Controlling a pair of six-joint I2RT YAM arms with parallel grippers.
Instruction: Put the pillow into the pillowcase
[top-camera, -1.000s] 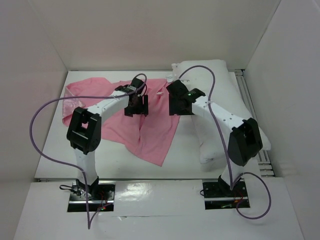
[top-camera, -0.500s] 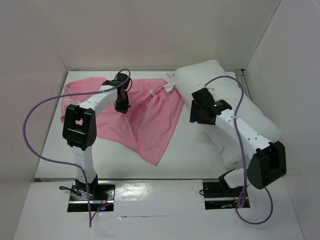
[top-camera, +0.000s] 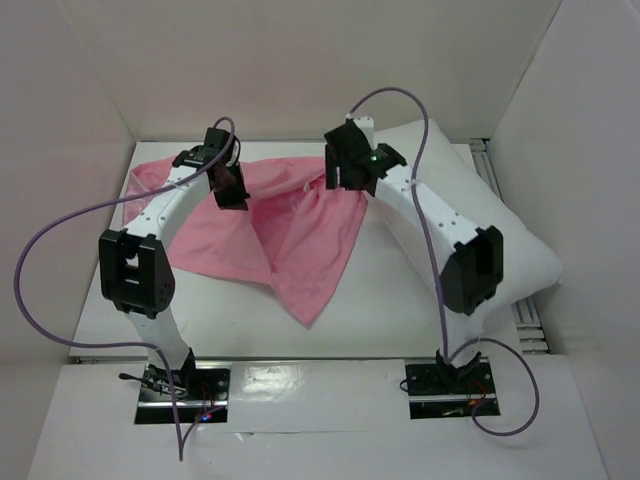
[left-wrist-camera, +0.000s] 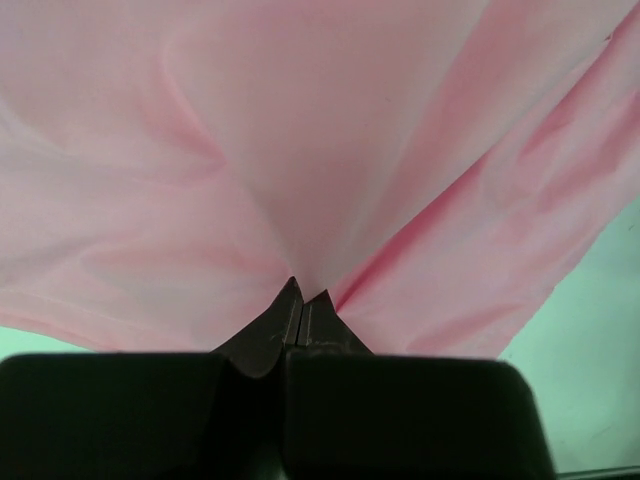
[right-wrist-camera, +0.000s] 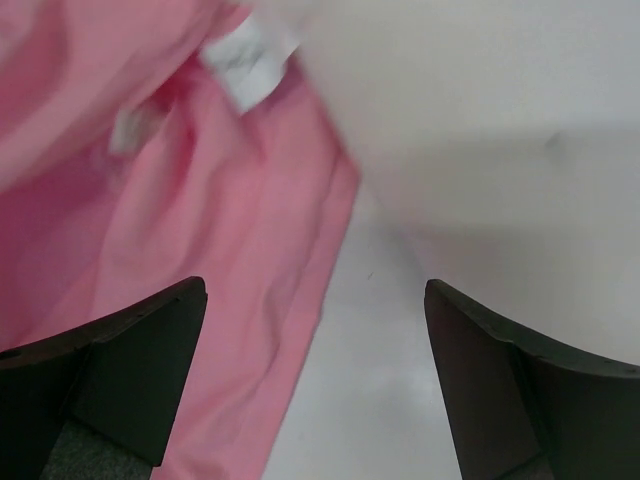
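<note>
While the left fingers (left-wrist-camera: 282, 325) pinch the shiny pink satin pillowcase (left-wrist-camera: 300, 150), the spread right fingers (right-wrist-camera: 130, 370) should catch its hem beside the plump white pillow (right-wrist-camera: 480, 120).

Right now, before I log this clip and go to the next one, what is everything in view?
pillowcase: one, pink, spread over the table's left and middle
pillow: one, white, right rear of the table, beside the pillowcase
tag: one, white, where the pillowcase's edge meets the pillow's corner
table: one, white, under everything
walls: three, white, left, back and right
cables: two, purple, one looping from each arm
left arm: one, white and black, reaching over the pillowcase
right arm: one, white and black, crossing the pillow
left gripper: one, black, shut on the pillowcase
right gripper: one, black, open over the pillowcase's edge
</note>
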